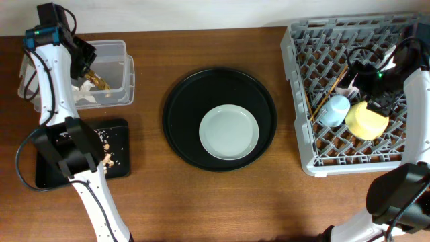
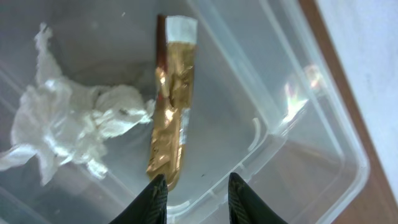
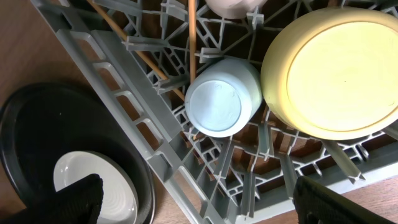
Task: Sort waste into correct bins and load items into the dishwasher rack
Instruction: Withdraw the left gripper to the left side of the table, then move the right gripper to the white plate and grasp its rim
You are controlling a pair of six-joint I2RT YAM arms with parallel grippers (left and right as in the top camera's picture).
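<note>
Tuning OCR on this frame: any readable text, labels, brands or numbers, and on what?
No readable text anywhere.
gold wrapper: it has a white patch at one end, but no print is legible.
clear box: no lettering shows in either view.
dishwasher rack: plain grey, with no markings visible.

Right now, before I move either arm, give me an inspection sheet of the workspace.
Surface: brown wooden table.
Job's things: tissue and gold wrapper inside the clear box; crumbs on the flat black tray; blue cup, yellow bowl and chopsticks in the rack; plate not yet loaded.
Clutter: round black tray under the plate.
Grippers: left gripper open above the clear box; right gripper open over the rack.
Cables: black cable along the left arm.
Surroundings: pale strip beyond the table's far edge.
</note>
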